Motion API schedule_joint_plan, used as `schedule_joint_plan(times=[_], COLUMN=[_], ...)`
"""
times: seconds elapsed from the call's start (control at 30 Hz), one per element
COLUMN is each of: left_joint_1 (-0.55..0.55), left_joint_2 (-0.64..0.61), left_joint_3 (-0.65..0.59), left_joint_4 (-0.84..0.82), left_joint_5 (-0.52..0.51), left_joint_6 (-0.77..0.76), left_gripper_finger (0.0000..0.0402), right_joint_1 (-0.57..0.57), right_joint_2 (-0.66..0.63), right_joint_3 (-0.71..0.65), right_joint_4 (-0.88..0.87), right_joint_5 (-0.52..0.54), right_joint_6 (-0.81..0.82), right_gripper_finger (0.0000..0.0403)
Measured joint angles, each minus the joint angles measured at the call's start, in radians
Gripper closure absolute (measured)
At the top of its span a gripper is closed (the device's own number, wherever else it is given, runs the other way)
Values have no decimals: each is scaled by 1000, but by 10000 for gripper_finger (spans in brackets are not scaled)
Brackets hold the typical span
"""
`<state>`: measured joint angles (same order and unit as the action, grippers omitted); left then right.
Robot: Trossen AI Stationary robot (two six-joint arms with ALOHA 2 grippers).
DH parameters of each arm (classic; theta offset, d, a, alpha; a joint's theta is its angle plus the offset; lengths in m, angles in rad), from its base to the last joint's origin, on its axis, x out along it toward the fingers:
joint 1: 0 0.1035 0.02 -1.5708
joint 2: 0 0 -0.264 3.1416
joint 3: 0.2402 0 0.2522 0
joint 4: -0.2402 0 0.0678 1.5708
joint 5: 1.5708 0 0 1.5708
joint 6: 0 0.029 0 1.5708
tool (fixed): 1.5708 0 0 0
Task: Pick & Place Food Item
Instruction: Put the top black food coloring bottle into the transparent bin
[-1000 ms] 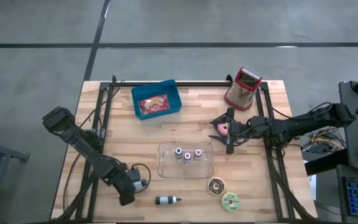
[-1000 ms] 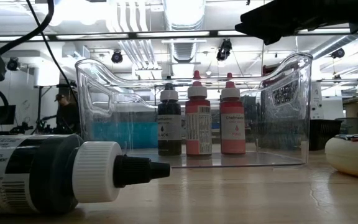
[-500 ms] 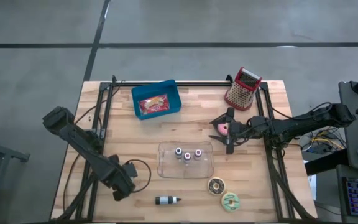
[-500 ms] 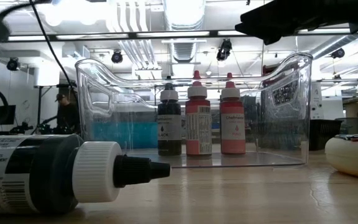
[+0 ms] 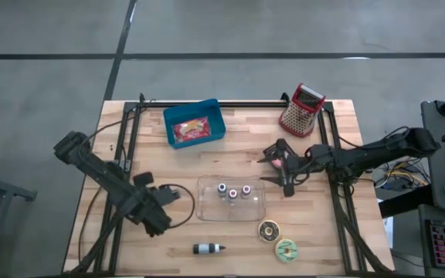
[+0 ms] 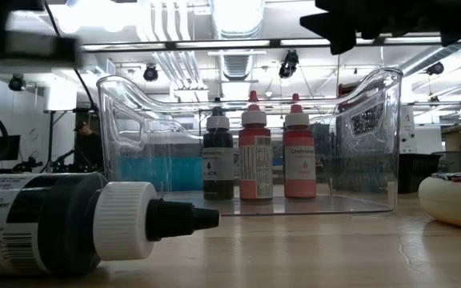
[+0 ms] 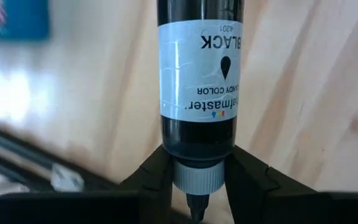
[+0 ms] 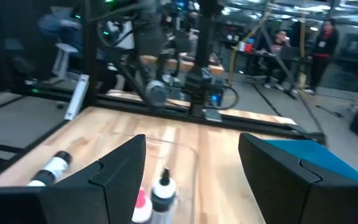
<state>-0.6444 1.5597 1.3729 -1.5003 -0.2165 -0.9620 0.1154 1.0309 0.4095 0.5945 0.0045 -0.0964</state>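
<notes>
High view: left hand [image 5: 157, 220] hangs over the near-left surface [image 5: 315, 232], pointing steeply down. The black bottle [image 5: 207, 249] lies on its side at the near edge, apart from that hand. Right hand [image 5: 269, 166] is just right of the clear tray [image 5: 207, 208], fingers spread. Two doughnuts [image 5: 269, 230] lie near-right, just beyond the tray's near corner.

Low view: black bottle [image 6: 54, 224] lies in the left foreground; three small bottles [image 6: 254, 152] stand upright inside the tray [image 6: 366, 160].

Left wrist view: left hand [image 7: 199, 180] is narrowly spread, its fingers [image 7: 151, 180] flanking the bottle's [image 7: 199, 74] cap; contact not clear.

Right wrist view: right hand [image 8: 191, 180] is wide apart, holding nothing.
</notes>
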Motion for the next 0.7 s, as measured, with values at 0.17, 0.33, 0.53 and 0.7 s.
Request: schedule_joint_plan(times=[0.17,0.33,0.53,0.7], left_joint_1=[67,127,184,222], left_joint_2=[0,0,0,20], left_joint_3=[57,64,48,45], left_joint_4=[12,152,367,442], left_joint_5=[-143,-220,-265,-271], left_joint_6=[119,283,498,606], left_gripper_finger=[295,295,295,295], right_joint_1=[0,0,0,0], right_joint_2=[138,256,342,377], right_joint_3=[9,63,158,222], right_joint_4=[143,179,157,64], right_joint_5=[-72,-82,-84,-84], right_joint_6=[0,-6,-27,-34], right_gripper_finger=[152,152,152,152])
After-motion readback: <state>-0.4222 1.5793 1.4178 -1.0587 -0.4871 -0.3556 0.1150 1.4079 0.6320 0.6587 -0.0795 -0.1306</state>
